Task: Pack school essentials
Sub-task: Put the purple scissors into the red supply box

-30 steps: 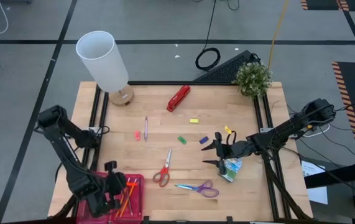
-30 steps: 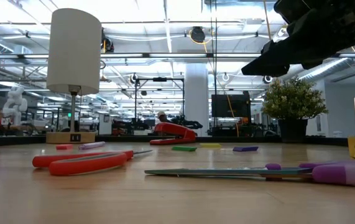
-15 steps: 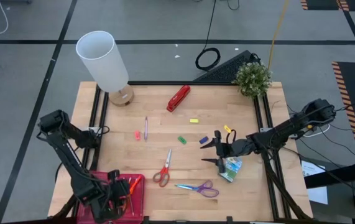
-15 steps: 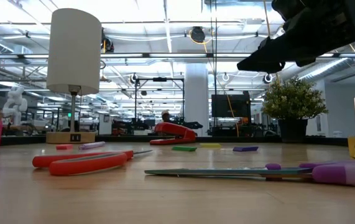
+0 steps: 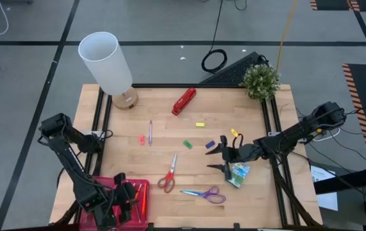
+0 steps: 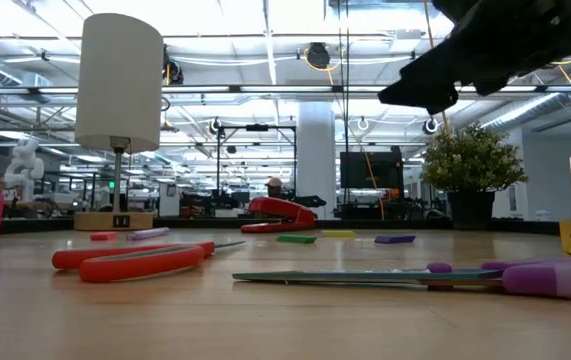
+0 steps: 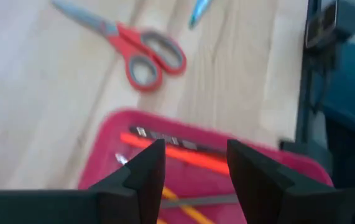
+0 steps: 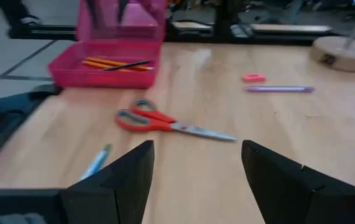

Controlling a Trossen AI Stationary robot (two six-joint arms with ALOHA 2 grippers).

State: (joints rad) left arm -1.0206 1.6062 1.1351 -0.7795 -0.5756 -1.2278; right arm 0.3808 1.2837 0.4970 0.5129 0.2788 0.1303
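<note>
Pink plastic is forming the shallow, straight-walled tray (image 5: 145, 192) at the table's near left corner, and slim orange pencils (image 8: 106, 63) and a dark pen (image 7: 171, 140) are lying flat inside it. The left gripper (image 5: 126, 198) is hanging over this tray with its fingers spread apart, gripping nothing. Red-handled scissors (image 5: 167, 176) and purple-handled scissors (image 5: 205, 193) are resting on the pale wood-grain table (image 5: 163, 138) to the right of the tray. A thin purple pen (image 5: 150, 132) and small coloured erasers (image 5: 187, 144) are lying farther back. The right gripper (image 5: 216, 158) is hovering with fingers wide apart, beside a green-yellow crayon box (image 5: 239, 174).
</note>
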